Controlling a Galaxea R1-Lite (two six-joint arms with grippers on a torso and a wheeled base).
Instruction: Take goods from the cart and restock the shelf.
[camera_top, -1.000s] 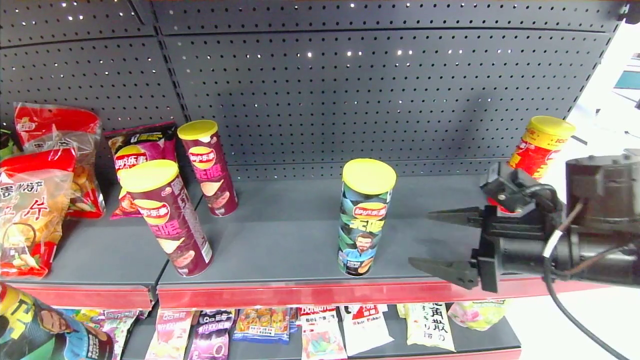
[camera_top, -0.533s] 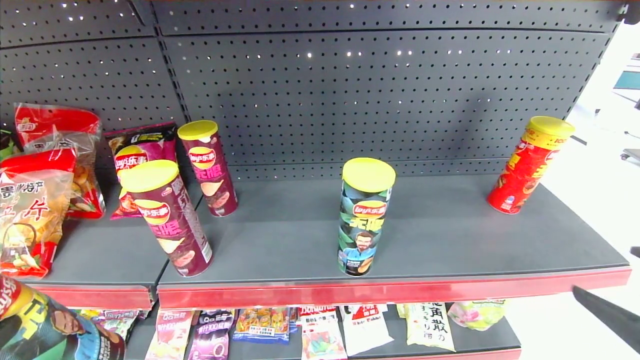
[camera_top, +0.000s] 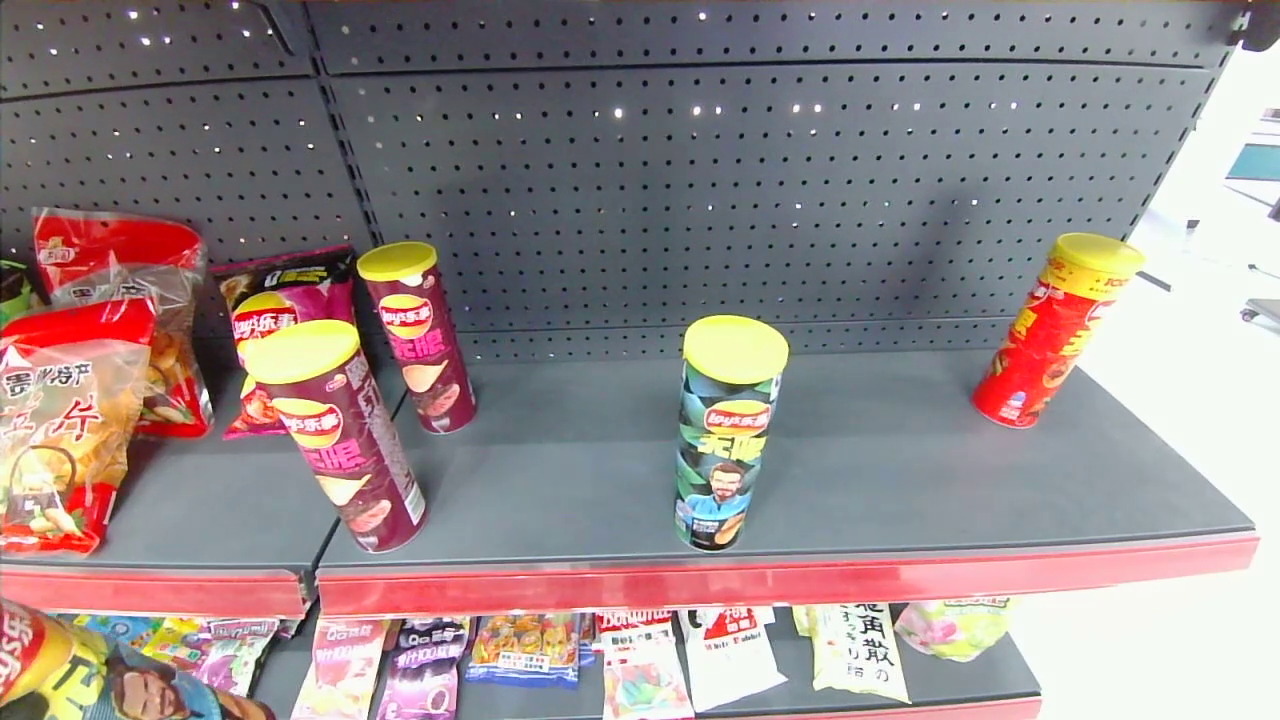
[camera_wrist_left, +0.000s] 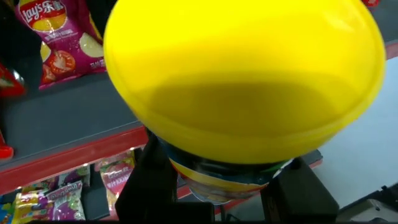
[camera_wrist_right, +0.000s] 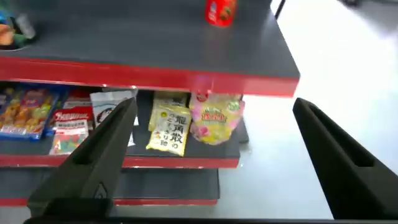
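**Shelf restock: status at inspection**

Ref. landmark: green can (camera_top: 730, 430), upright, yellow lid, standing near the front edge of the shelf (camera_top: 900, 480), approx. mid-span.

1. L gripper (camera_wrist_left: 217, 186): fingers clamped on either side of the held can (camera_wrist_left: 242, 81), just under its yellow lid. In the head view this can sits well to the left of and below the green can, lower than the shelf's red front lip, tilted.
2. R gripper (camera_wrist_right: 216, 106): fingers spread wide, nothing between them. It is higher than the green can's deck and faces the lower shelf (camera_wrist_right: 155, 165).
3. Red can (camera_top: 1055, 335): upright, well to the right of the green can and further back, near the shelf's right end.
4. Purple cans, qty 2: both left of the green can. The front one (camera_top: 335, 440) is about level with it. The rear one (camera_top: 418, 335) is close to the pegboard (camera_top: 760, 200).
5. Chip bags (camera_top: 80, 400): far left of the green can, leaning against the back.
6. Snack packets (camera_top: 650, 660): in a row on the deck below the green can.
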